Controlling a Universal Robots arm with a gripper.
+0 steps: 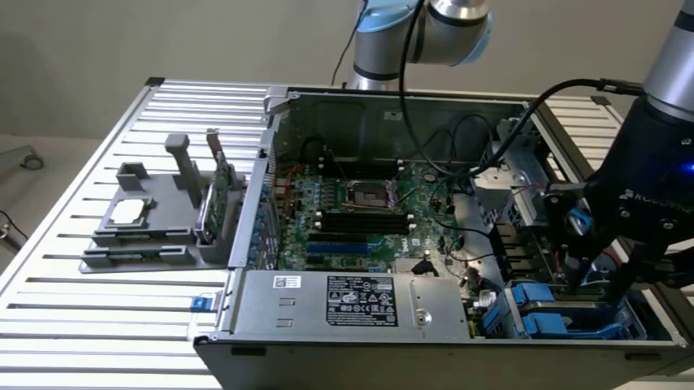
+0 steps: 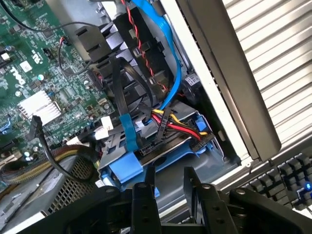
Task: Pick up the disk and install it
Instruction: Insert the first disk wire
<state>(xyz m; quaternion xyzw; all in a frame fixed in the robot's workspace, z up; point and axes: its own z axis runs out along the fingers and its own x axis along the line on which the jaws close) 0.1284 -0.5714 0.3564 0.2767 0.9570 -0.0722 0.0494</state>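
Hovering over the drive bay, our pincer (image 1: pixel 602 280) hangs released, fingers (image 2: pixel 144 195) apart with nothing between them, as far as we can make out. The disk (image 2: pixel 163 147) sits in its blue carrier down in the bay, at the corner of the computer case (image 1: pixel 325 357) beside the power supply (image 1: pixel 347 301), toward the exterior view's right, with red, yellow and black cables (image 2: pixel 178 129) reaching its end.

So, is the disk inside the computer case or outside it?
Inside: the disk in its blue carrier lies in the case's corner bay, under the open, empty gripper.
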